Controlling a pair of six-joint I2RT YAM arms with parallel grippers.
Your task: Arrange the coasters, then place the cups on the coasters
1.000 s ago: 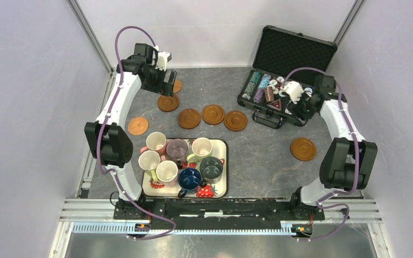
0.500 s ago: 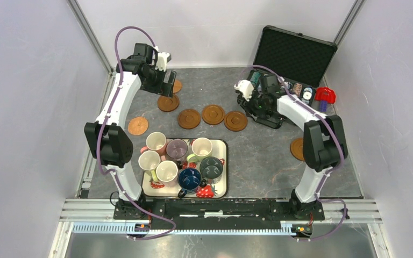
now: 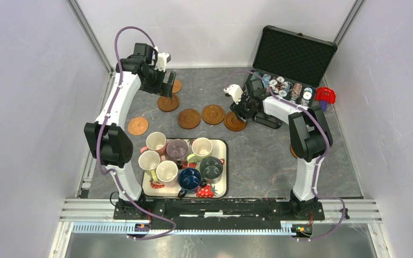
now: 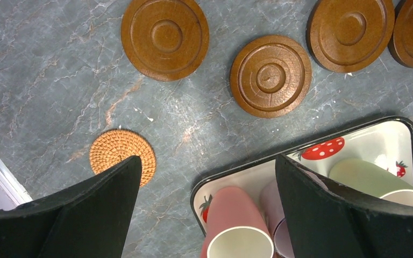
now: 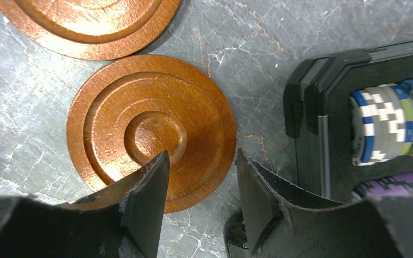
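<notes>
Three dark brown coasters [image 3: 189,118] lie in a row mid-table, with another [image 3: 168,102] to their left. A lighter woven coaster [image 3: 137,126] lies near the left edge. One more [image 3: 177,86] peeks out behind my left gripper [image 3: 161,81], which hangs open and empty. My right gripper [image 5: 203,156] is open and low over the row's rightmost coaster [image 5: 150,129]. One finger is above the disc, the other past its edge. Several cups, among them a pink cup [image 4: 240,226] and a dark blue cup [image 3: 189,178], stand on the strawberry tray [image 3: 223,185].
An open black case [image 3: 296,54] with poker chips [image 5: 387,123] sits at the back right, close beside my right gripper. A red object [image 3: 326,95] lies by the case's right end. Another brown disc [image 3: 292,151] is mostly hidden behind the right arm.
The right arm has swung left from the poker case and now sits over the rightmost coaster of the row. The left arm has not moved.
</notes>
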